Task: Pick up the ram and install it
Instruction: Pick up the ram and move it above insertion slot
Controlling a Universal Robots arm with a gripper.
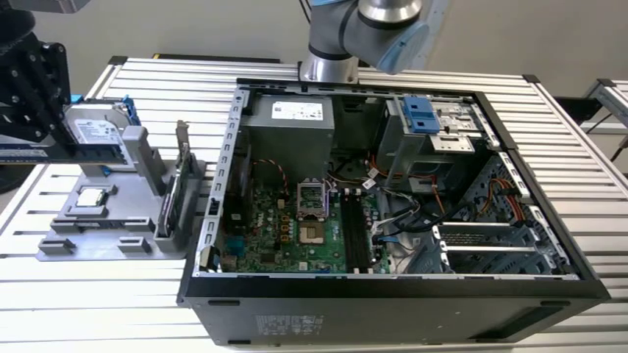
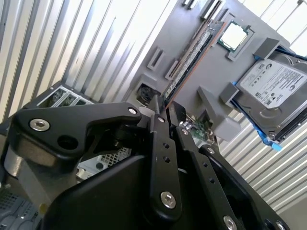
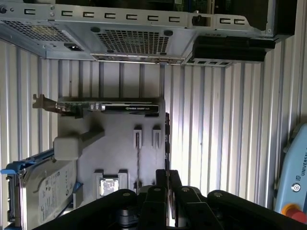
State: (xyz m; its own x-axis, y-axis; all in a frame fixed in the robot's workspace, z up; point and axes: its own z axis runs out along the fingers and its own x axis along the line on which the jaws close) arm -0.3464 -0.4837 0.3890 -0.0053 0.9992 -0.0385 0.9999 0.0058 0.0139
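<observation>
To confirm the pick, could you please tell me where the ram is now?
The ram is held in the gripper at the exterior view's far left, by the edge of the grey parts tray, next to the hard drive.

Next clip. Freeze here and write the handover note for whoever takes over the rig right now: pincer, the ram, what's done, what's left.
Pincer: shut around the middle of the ram; the stick juts out past the fingertips.
Ram: lifted, by the grey parts holder at the exterior view's left, outside the computer case.
Done: the pickup.
Left: the install. The long black memory slots on the motherboard look empty.
</observation>
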